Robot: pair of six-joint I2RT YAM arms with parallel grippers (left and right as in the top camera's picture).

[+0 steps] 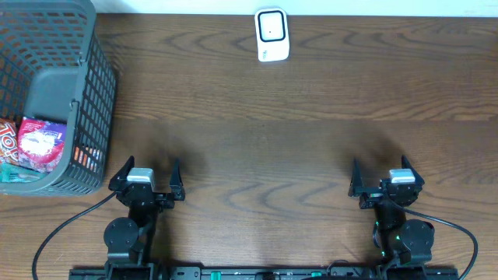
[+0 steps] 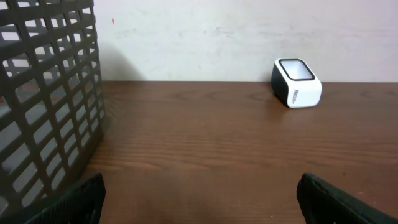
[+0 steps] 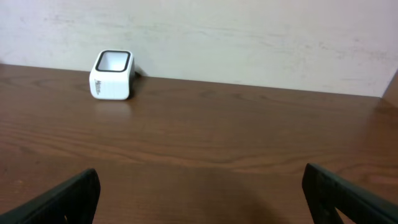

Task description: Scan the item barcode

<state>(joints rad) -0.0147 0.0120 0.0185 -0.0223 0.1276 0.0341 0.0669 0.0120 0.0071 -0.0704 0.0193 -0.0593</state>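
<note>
Both arms sit at the near edge of the worktop (image 1: pixel 272 148), which is dark wood with a strong grain. Left claw (image 1: pixel 149 171) is spread fully wide with nothing in it. Right claw (image 1: pixel 381 168) is likewise wide and empty.

Item to scan: crinkly foil packets (image 1: pixel 37 144) with red and pink print. They lie in the near end of the basket (image 1: pixel 97 101) at the worktop's left edge. The basket is grey plastic lattice, tall-sided, with its long axis running near to far. The packets overlap, so their own long axis cannot be told.

Key relation: the packets lie straight to the left of the left claw, with the basket's lattice wall standing between. The left arm is clearly nearer; the right claw is well apart. Judgement: the reach must go up over the rim, then down.

Scanner (image 1: pixel 272 35): a small white rounded block with a dark-framed window on top. It sits at the middle of the far edge, ahead of both claws and roughly between them.
</note>
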